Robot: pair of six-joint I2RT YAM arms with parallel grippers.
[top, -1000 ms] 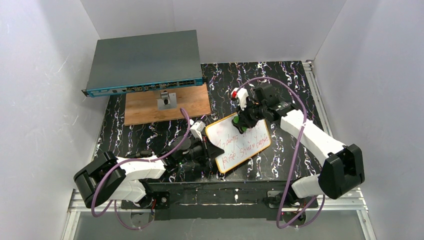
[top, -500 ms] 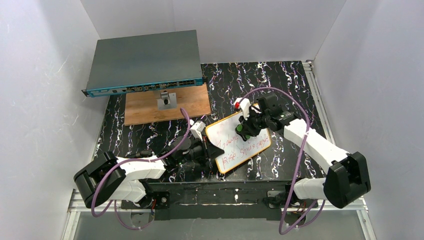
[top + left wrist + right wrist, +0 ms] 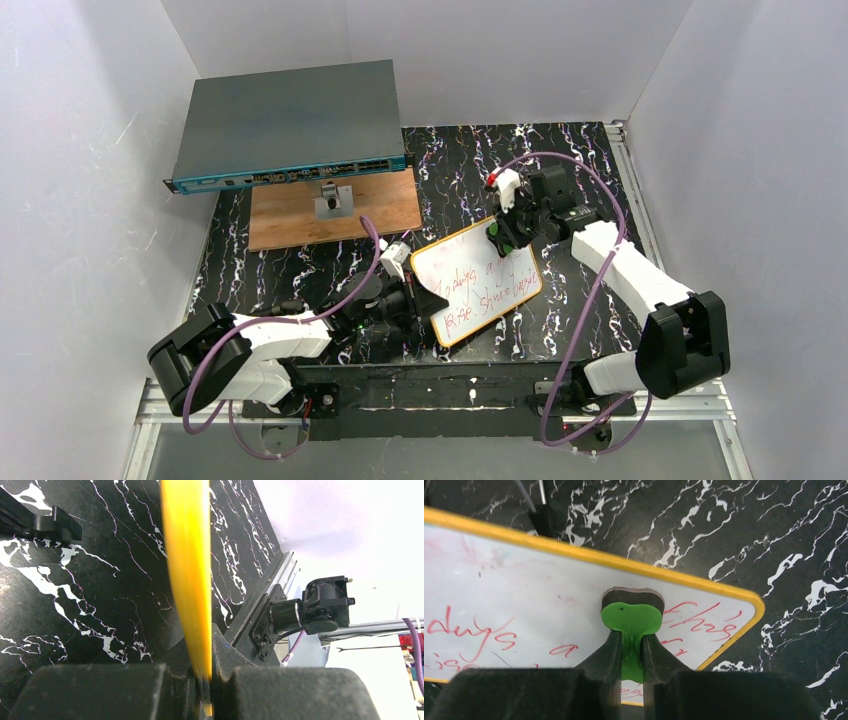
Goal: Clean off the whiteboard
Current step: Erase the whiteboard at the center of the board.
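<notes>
We're in the wiping step. The right end effector [image 3: 497, 235] is clamped on the small green eraser [image 3: 631, 617], with both fingers pinching its stem. The eraser's dark felt face sits down on the whiteboard [image 3: 478, 283], up near the board's 1 o'clock corner, and from the wrist view it looks to be touching the surface.

Over at the board's 9 o'clock edge, the left end effector [image 3: 425, 300] is clamped tight on the orange rim [image 3: 187, 555]. The wrist camera shows the rim running edge-on straight into the closed fingers. That looks like a steadying hold, so the board won't shift under the strokes.

The whiteboard is held up at a tilt over the black marbled worktop [image 3: 580, 160]. It sits just toward 5 o'clock from the worktop's centre, turned so its long side runs from 8 o'clock up to 2 o'clock. It's a white panel with rounded corners and a thin orange border.

Red handwriting [image 3: 684, 625] covers the middle and the 6 o'clock side. The strip along the 12 o'clock edge shows only faint pink smudges, so by my reckoning that band is mostly done and plenty remains.

The next move calls for pressing the felt flat and sweeping it toward 7 o'clock across the lines of writing. The left hold has to stay firm throughout. One to watch: the writing nearest the left fingers will be awkward to reach.
</notes>
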